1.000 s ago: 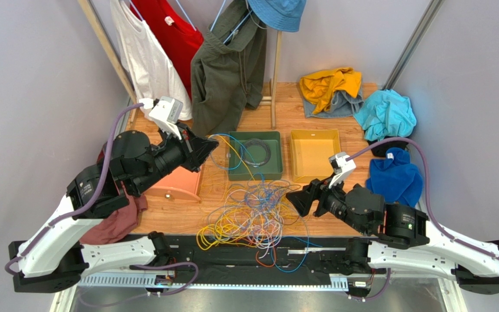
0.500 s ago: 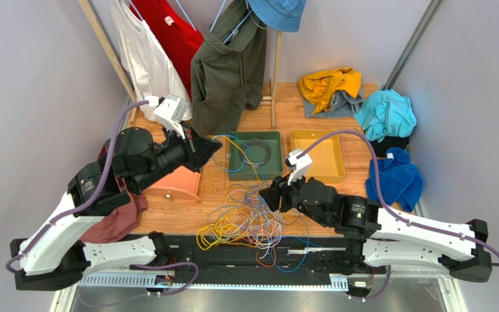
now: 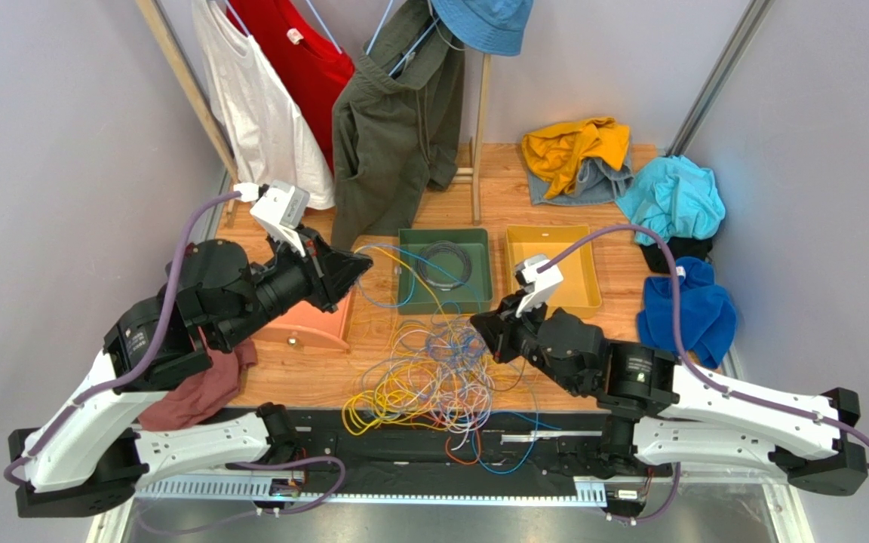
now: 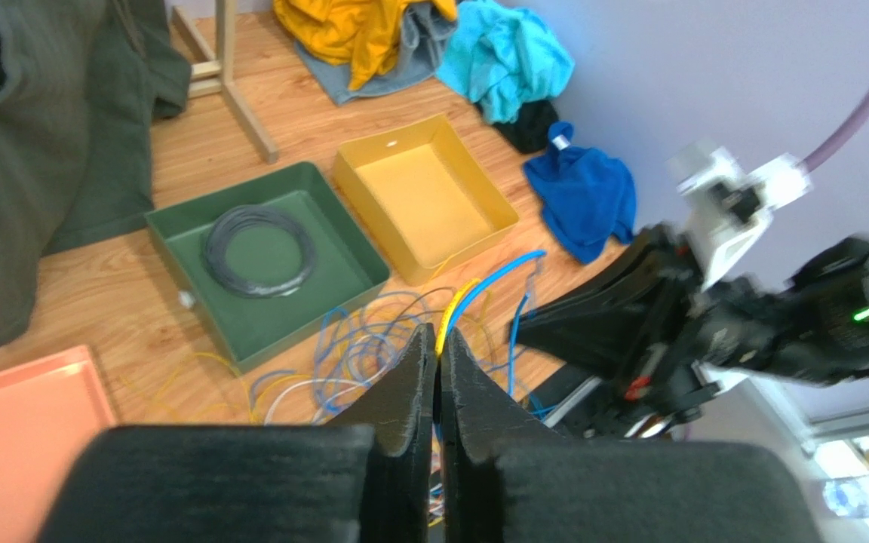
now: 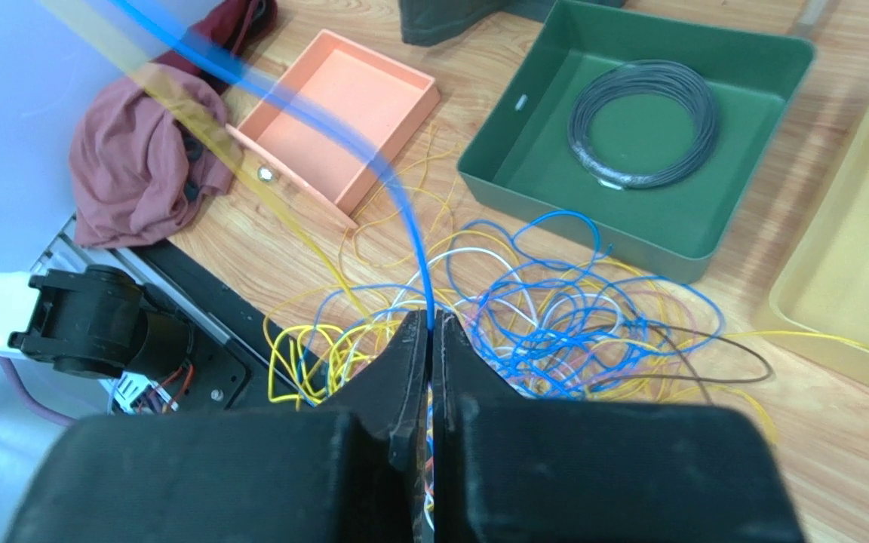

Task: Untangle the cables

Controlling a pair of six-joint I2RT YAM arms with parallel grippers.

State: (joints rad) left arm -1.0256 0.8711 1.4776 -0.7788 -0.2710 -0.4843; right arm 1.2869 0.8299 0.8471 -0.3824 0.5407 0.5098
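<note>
From above, the cables (image 3: 428,379) lie as a loose yellow, blue and pale heap on the worktop (image 3: 496,192), near its front edge and just in front of the green tray (image 3: 403,274). The left claw (image 3: 362,264) is held high, to the left of and beyond the heap. The right claw (image 3: 480,335) sits low at the heap's right shoulder and is much the nearer of the two. The left arm is reared up with its forearm angled inward; the right arm reaches low and forward across the worktop. In the left wrist view we see the left claw (image 4: 437,336) pinched closed, with a yellow cable (image 4: 454,306) and a blue cable (image 4: 507,263) coming out at its tip and curving down towards the right arm (image 4: 677,328) and the heap below. In the right wrist view the right claw (image 5: 429,322) is clamped on a blue strand (image 5: 292,108) that climbs up and to the left. The heap spreads directly beneath the fingertips. We judge that this strand's long axis runs roughly from one claw to the other, so drawing it free calls for the claws to move apart along that line.
</note>
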